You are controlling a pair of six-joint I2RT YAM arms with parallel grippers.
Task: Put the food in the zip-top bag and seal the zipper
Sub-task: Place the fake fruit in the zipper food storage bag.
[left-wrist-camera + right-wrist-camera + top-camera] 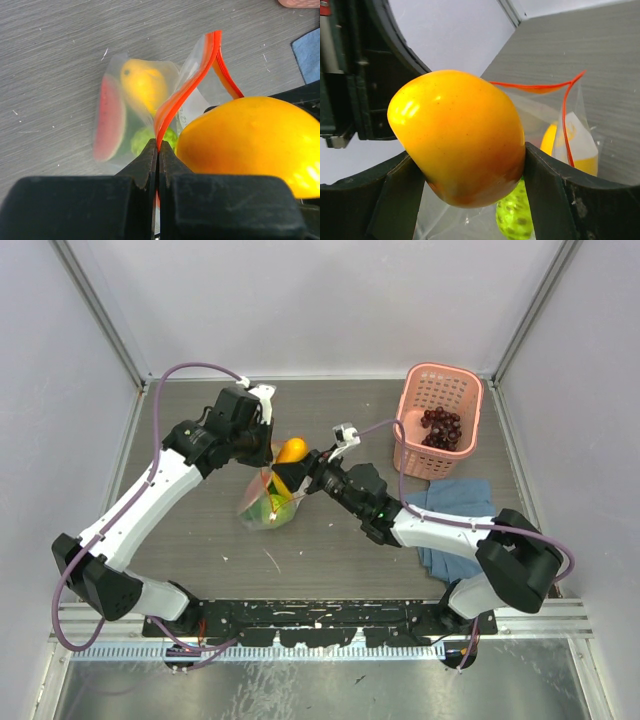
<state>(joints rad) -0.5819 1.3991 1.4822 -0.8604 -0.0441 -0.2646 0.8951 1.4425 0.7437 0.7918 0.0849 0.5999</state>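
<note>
Grey wood-grain tabletop (330,550), enclosed by pale walls. A pink basket (444,368) at far right holds the grape bunch (441,428). A blue cloth (470,498) lies just in front of it.

Left pincer (158,150) is fully closed, pinching the zipper (187,85) of the zip-top bag (262,510). Right pincer (470,175) is spread wide, clamping the orange-yellow fruit (460,135).

That fruit sits at the bag's open mouth, just beside the left pincer. A green fruit (142,141) and other pieces are already inside.

Matte black fingers (145,165) on the left claw (158,150), white shells (150,495) and black joints (195,440) behind it. Same build behind the right claw (296,472), with mauve cable (450,524) and a tiny green light (381,510).
</note>
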